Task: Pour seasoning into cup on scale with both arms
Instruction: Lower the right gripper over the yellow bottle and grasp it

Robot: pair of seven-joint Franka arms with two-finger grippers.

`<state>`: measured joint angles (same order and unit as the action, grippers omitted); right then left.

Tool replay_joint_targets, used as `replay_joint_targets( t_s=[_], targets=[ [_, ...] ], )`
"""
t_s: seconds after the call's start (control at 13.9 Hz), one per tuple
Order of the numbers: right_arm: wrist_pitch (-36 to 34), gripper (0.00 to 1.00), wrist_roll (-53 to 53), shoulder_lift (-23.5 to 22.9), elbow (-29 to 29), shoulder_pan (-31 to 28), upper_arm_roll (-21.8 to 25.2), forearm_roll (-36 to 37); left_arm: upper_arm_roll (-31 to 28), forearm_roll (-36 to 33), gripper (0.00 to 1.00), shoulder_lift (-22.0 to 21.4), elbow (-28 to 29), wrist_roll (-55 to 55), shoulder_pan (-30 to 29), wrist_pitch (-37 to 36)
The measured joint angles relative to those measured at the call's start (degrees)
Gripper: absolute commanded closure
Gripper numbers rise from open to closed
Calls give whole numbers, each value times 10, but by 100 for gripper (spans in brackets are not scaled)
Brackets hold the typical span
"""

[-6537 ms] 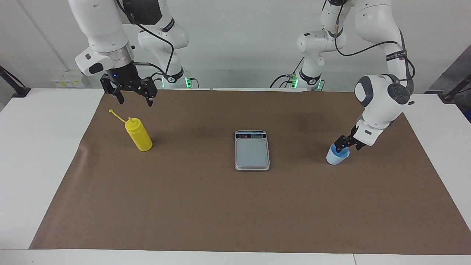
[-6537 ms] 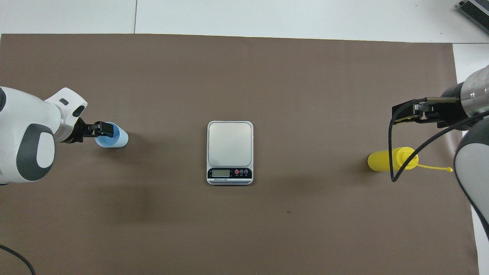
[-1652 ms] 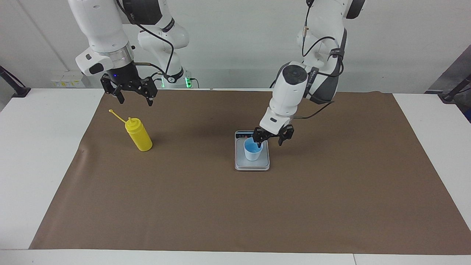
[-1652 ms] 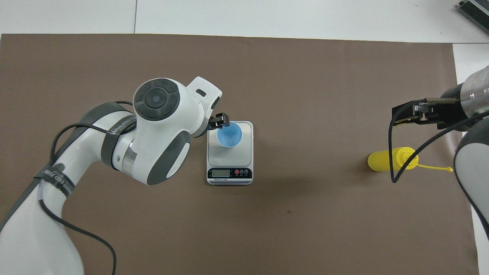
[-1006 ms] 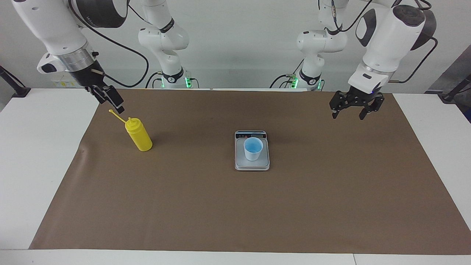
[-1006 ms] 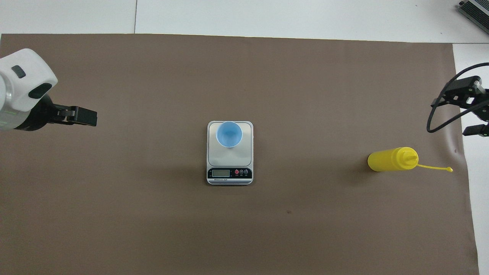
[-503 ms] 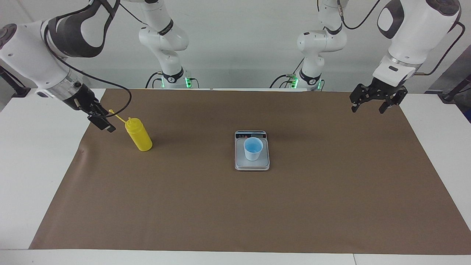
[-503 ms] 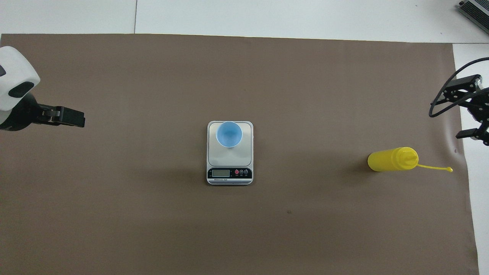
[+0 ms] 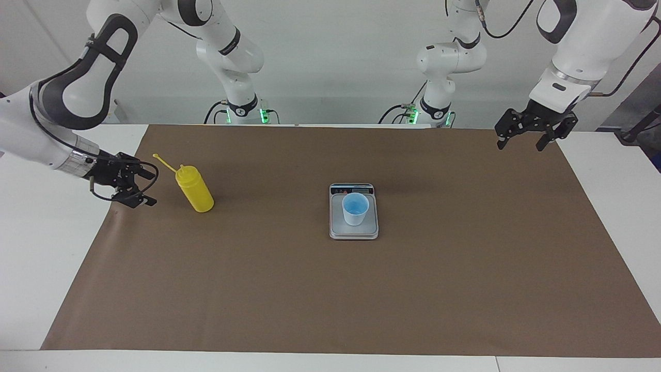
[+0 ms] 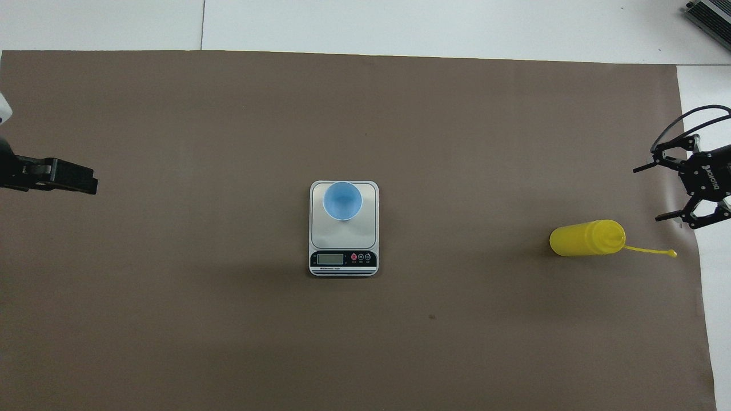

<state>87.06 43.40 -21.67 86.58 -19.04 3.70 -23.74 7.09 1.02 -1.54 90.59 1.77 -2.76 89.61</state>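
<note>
The yellow seasoning bottle (image 9: 194, 190) stands upright on the brown mat toward the right arm's end of the table, its cap strap (image 9: 162, 161) sticking out; it also shows in the overhead view (image 10: 585, 238). My right gripper (image 9: 148, 188) is open, raised over the mat's edge near the bottle, fingers pointing at it with a gap between; it also shows in the overhead view (image 10: 648, 194). The light blue cup (image 9: 356, 209) stands upright on the scale (image 9: 353, 231), on the part of the plate farther from the display. My left gripper (image 9: 520, 147) is open, empty and raised over the mat's edge at the left arm's end.
The brown mat (image 9: 330, 299) covers most of the white table (image 9: 41, 248). The scale's display strip (image 10: 342, 260) faces the robots. A dark device corner (image 10: 711, 14) shows at the table's edge farthest from the robots.
The left gripper set the cup on the scale, let go and drew back up to its end. The right gripper came down from above the bottle to a spot still raised near it.
</note>
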Motion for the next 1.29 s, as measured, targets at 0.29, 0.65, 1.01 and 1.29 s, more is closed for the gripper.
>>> replay_joint_targets(
  t_s=[0.29,0.65,1.01,1.29],
  targets=[
    [-19,0,0,-72,-28,-31,0,-47,0,0,0,4,-20,0,0,-21],
    [-26,0,0,-87,1,-34,-1,-101,1,0,0,9,-17,0,0,-21],
    [12,0,-10,-56,101,-33,-2,-147,1,0,0,9,-16,0,0,-19],
    [17,0,-12,-31,157,-31,-2,-183,1,0,0,9,-12,0,0,-16]
  ],
)
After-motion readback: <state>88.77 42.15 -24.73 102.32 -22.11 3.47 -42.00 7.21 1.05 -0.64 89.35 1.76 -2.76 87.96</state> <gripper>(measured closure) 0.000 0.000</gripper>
